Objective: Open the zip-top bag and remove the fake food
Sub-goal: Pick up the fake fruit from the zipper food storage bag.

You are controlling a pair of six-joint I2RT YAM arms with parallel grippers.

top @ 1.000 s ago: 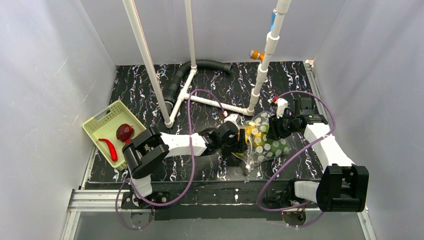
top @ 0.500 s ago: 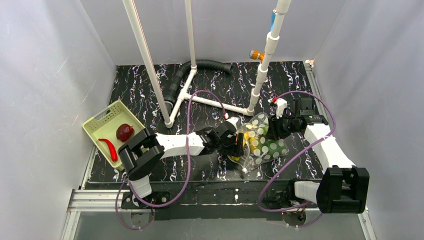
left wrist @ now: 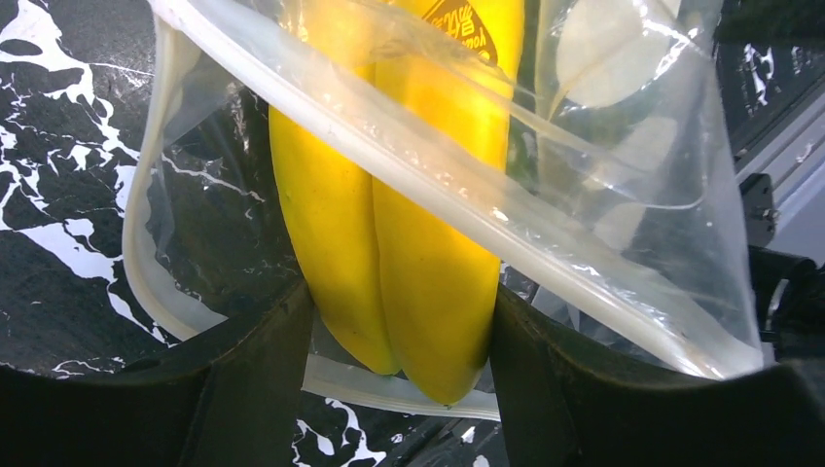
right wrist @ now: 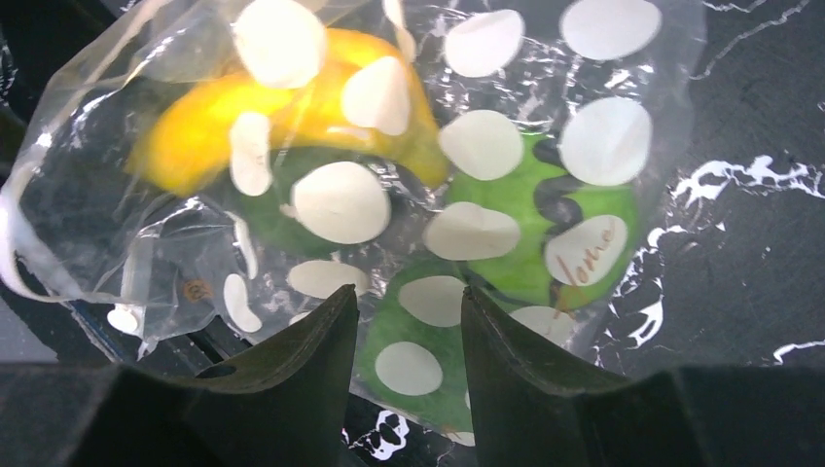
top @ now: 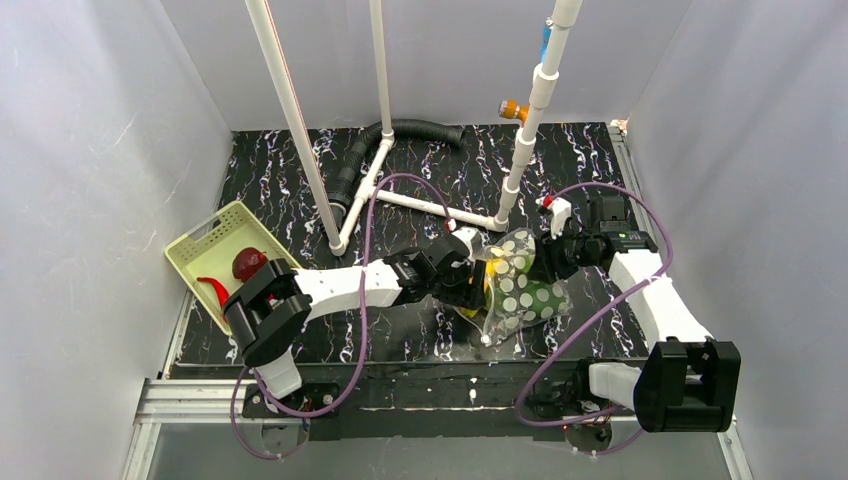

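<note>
Black marbled tabletop [top: 290,160] carries the clear dotted zip-top bag [top: 520,285] at centre. The left gripper [left wrist: 399,302] is clamped on the yellow plastic banana [left wrist: 409,195] at the bag's mouth, and the right gripper [right wrist: 409,311] is still part open at the far end. Best draw the banana straight out — right side anchoring firmly — so the rim doesn't snag.

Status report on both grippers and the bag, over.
Left gripper shut on banana at zip-top bag mouth. Right gripper still part open at bag's other end. Green piece inside. No obstruction seen.
</note>
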